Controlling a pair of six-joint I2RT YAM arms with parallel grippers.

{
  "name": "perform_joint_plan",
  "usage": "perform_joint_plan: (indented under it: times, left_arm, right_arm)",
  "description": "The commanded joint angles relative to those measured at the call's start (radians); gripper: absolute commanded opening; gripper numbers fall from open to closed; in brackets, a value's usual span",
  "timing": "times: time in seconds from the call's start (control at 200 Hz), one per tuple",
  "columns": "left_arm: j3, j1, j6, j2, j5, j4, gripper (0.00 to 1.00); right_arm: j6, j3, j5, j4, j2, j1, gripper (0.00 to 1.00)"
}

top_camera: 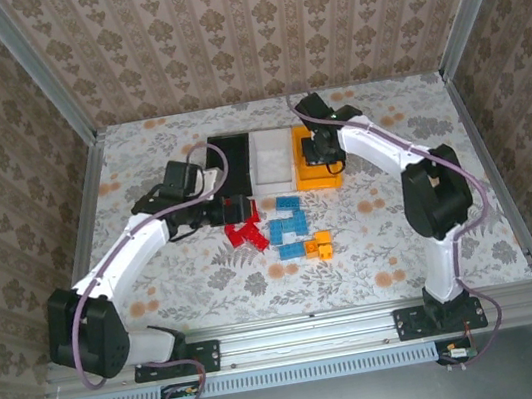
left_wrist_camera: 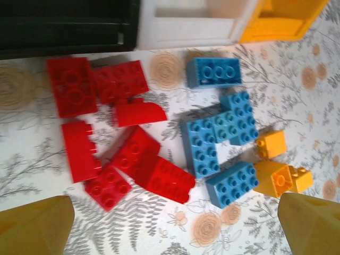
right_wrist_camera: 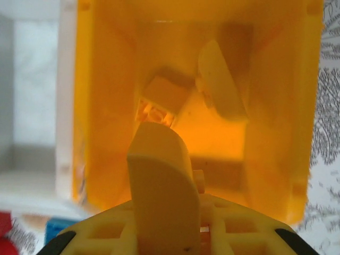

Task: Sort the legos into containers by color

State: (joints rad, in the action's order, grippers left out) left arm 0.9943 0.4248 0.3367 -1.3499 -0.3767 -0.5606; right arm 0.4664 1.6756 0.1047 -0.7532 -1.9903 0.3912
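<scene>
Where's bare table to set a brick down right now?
Free: between the orange bricks and the right arm; also the near strip from bricks to rail. Crowded: before the bins, where red bricks and blue bricks pack together.

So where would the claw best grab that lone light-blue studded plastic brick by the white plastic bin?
Probably from straight above, by the two short ends of the light-blue studded plastic brick: it lies flat, studs down, bare table at both ends, while the white plastic bin crowds one long side.
</scene>
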Motion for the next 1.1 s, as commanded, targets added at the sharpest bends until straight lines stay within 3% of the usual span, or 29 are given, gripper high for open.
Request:
perform_joint_plan:
  times: [0.0, 0.17, 0.3, 0.73, 1.095]
  left_arm:
    - [-0.011, -0.043, -0.015, 0.003, 0.001, -0.054, 0.99]
    - [-0.008, -0.051, -0.018, -0.04, 0.024, -0.063, 0.97]
    - [-0.004, -0.052, -0.013, -0.089, 0.038, -0.061, 0.93]
    - [0.055, -0.027, -0.03, -0.274, 0.138, -0.042, 0.69]
    - [0.139, -0.004, -0.047, -0.409, 0.203, -0.043, 0.52]
  right_arm:
    - [-0.035, 0.084, -0.003, -0.048, -0.065, -0.021, 0.26]
    - [-0.044, 0.118, -0.019, -0.04, -0.078, -0.027, 0.45]
    - [-0.042, 0.053, -0.028, -0.015, 0.001, -0.021, 0.54]
    - [0.076, -0.509, -0.095, 0.161, 0.462, 0.035, 0.55]
    - [0.122, -0.713, -0.124, 0.201, 0.649, 0.046, 0.52]
